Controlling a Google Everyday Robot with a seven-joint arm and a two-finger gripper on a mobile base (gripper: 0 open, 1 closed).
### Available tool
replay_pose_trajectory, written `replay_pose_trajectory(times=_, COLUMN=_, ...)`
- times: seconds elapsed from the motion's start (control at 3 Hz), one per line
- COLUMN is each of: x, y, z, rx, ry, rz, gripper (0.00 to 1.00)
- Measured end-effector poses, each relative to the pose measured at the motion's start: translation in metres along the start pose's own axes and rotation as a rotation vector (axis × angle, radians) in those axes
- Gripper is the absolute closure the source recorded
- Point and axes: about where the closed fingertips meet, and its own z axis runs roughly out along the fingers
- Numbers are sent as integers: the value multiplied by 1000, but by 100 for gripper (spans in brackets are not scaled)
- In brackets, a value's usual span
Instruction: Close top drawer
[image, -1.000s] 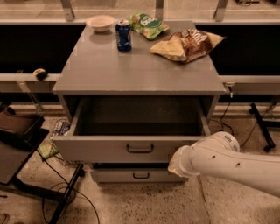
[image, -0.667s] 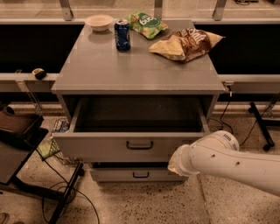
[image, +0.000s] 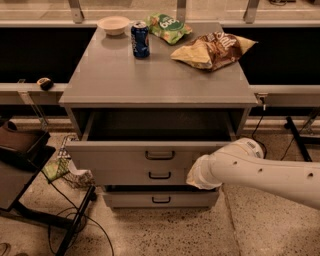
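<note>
Seeing top drawer (image: 115, 156) pulled well out from grey cabinet (image: 160, 80), black handle (image: 160, 155) facing me. My gripper (image: 198, 174) at drawer front's right end, arm (image: 270, 172) reaching in from right; can't tell if clenched or released.

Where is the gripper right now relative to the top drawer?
In the camera view, the gripper is at lower right, by the right end of the front of the open top drawer, right of its black handle; contact cannot be seen.
</note>
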Motion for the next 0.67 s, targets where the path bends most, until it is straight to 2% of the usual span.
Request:
replay_pose_trajectory(times=0.33, x=-14, y=-28, z=9, rx=7, ry=-15, rz=-11, gripper=100)
replay_pose_trajectory(times=0.67, x=-21, y=-40, z=11, rx=11, ry=-23, rz=-16, gripper=100)
